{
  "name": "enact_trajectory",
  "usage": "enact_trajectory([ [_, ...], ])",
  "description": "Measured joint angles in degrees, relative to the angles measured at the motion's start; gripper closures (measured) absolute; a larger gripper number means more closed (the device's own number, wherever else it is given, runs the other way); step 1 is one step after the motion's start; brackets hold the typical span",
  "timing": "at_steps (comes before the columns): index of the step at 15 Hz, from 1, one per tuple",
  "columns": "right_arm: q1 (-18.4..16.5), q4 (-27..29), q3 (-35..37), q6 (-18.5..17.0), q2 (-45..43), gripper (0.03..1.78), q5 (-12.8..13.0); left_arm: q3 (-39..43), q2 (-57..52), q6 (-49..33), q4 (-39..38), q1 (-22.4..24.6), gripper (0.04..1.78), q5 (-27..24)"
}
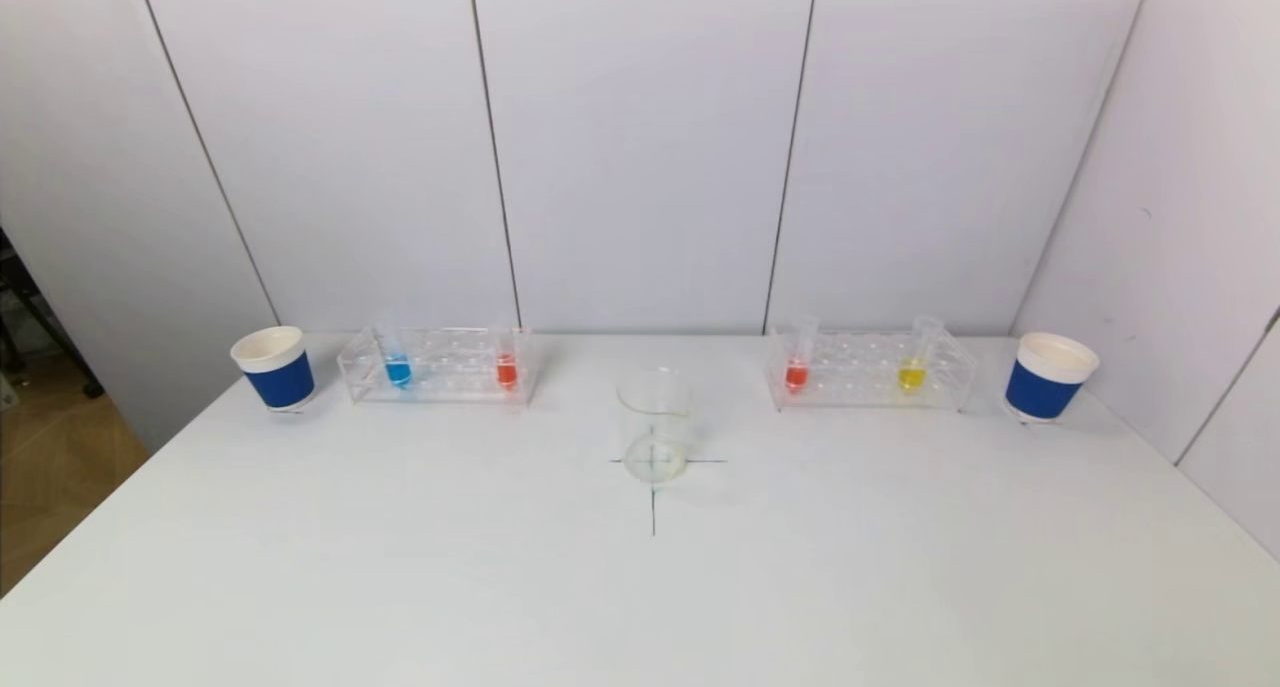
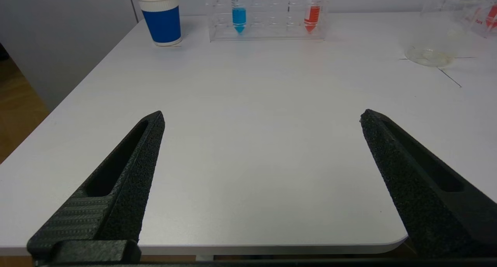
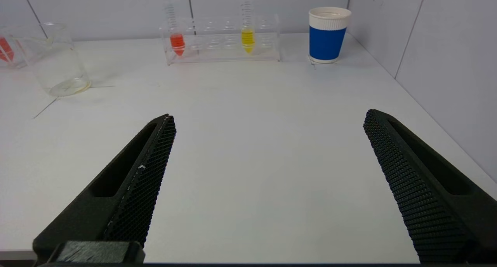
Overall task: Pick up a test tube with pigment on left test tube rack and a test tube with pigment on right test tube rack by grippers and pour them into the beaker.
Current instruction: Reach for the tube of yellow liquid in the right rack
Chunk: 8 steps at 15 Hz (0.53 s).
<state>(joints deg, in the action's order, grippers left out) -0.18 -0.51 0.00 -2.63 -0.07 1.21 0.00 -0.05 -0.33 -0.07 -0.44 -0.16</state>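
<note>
A clear beaker (image 1: pixel 654 424) stands at the table's middle on a drawn cross. The left clear rack (image 1: pixel 440 367) holds a blue tube (image 1: pixel 397 367) and a red tube (image 1: pixel 506 367). The right clear rack (image 1: pixel 868 372) holds a red tube (image 1: pixel 797 367) and a yellow tube (image 1: pixel 912 370). Neither gripper shows in the head view. My left gripper (image 2: pixel 262 117) is open and empty near the table's front edge, far from the left rack (image 2: pixel 268 16). My right gripper (image 3: pixel 268 117) is open and empty, far from the right rack (image 3: pixel 221 37).
A blue and white paper cup (image 1: pixel 273 367) stands left of the left rack. Another cup (image 1: pixel 1048 375) stands right of the right rack. Wall panels close the back and the right side. The table's left edge drops to the floor.
</note>
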Motion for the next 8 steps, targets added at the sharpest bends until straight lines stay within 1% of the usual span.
enact_trajectory([
  [8, -0.02, -0.06, 0.00, -0.06, 0.00, 0.05, 0.02, 0.00, 0.00, 0.02, 0.00, 0.00, 0.06, 0.00],
])
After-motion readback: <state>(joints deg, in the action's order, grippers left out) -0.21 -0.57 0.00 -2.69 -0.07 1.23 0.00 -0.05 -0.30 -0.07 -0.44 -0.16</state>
